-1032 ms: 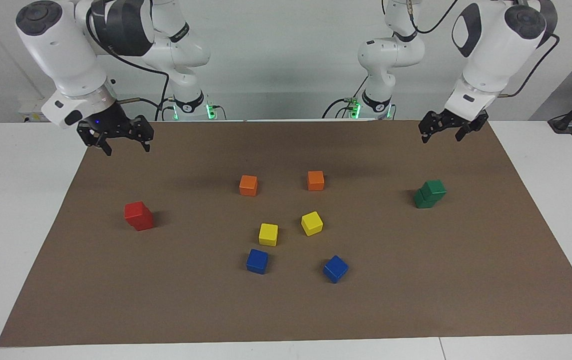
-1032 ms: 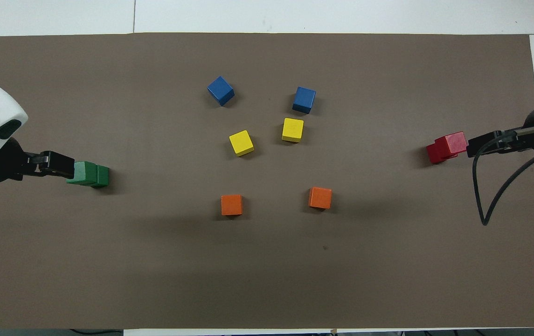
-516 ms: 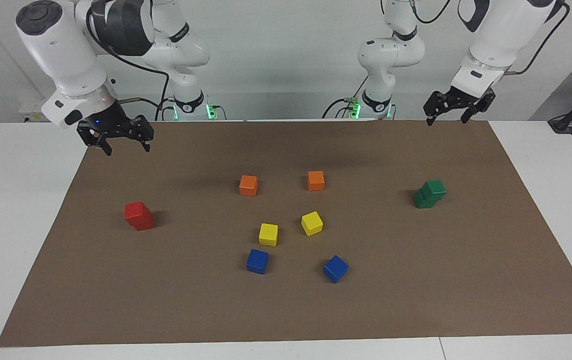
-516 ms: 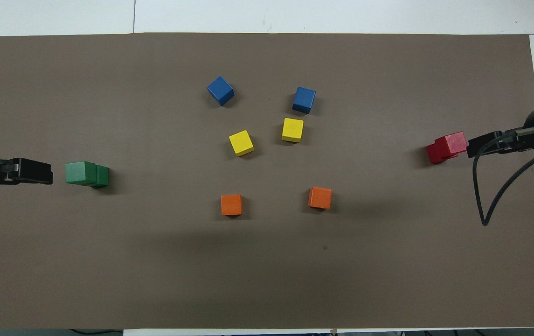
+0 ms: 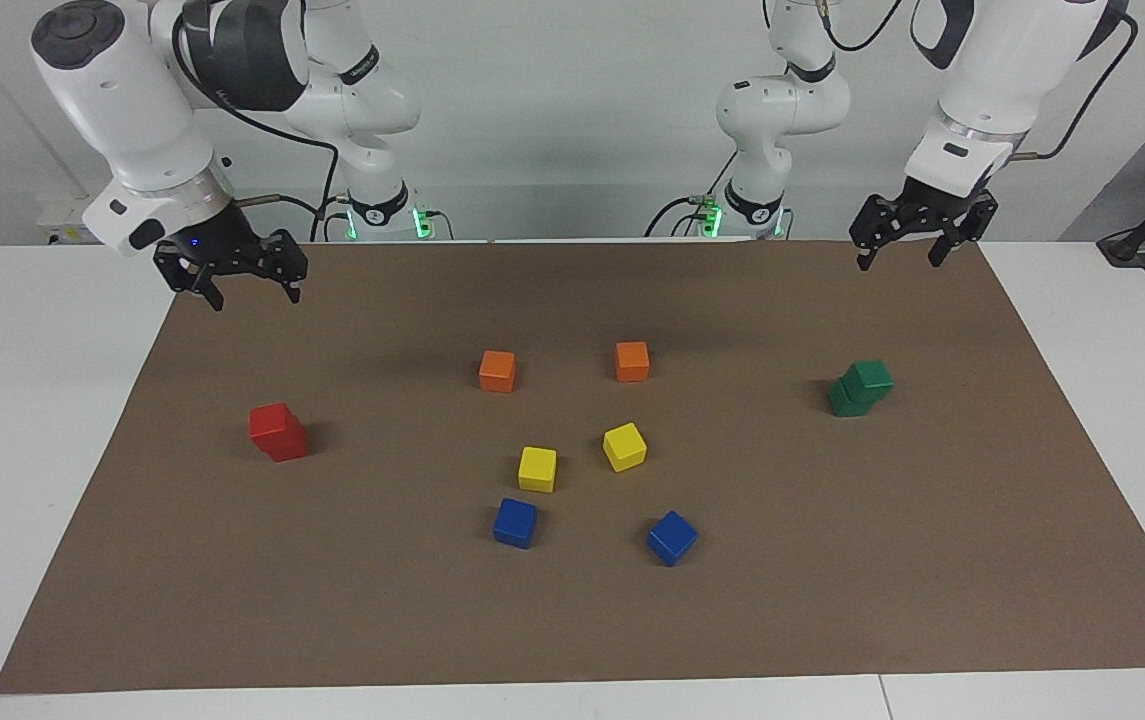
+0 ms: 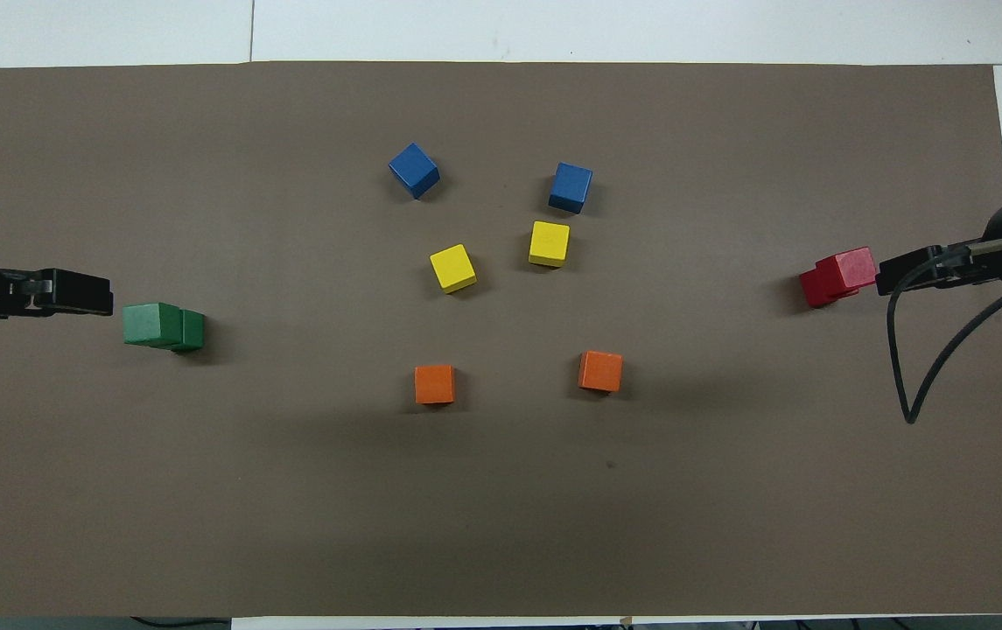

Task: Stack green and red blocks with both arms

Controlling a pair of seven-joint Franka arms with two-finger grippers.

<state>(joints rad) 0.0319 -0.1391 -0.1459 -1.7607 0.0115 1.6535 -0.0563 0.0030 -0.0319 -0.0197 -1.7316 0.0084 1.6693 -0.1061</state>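
Two green blocks (image 5: 862,388) (image 6: 164,326) stand stacked, slightly offset, at the left arm's end of the brown mat. Two red blocks (image 5: 278,432) (image 6: 837,276) stand stacked the same way at the right arm's end. My left gripper (image 5: 899,256) (image 6: 72,293) hangs open and empty, high over its own end of the mat, apart from the green stack. My right gripper (image 5: 254,293) (image 6: 912,271) hangs open and empty over the mat at its own end, above and apart from the red stack.
In the middle of the mat (image 5: 572,620) lie two orange cubes (image 5: 497,370) (image 5: 632,361) nearest the robots, two yellow cubes (image 5: 537,468) (image 5: 624,446) farther out, and two blue cubes (image 5: 515,522) (image 5: 672,537) farthest. White table (image 5: 32,400) surrounds the mat.
My left gripper has risen. The right arm and all cubes have stayed still.
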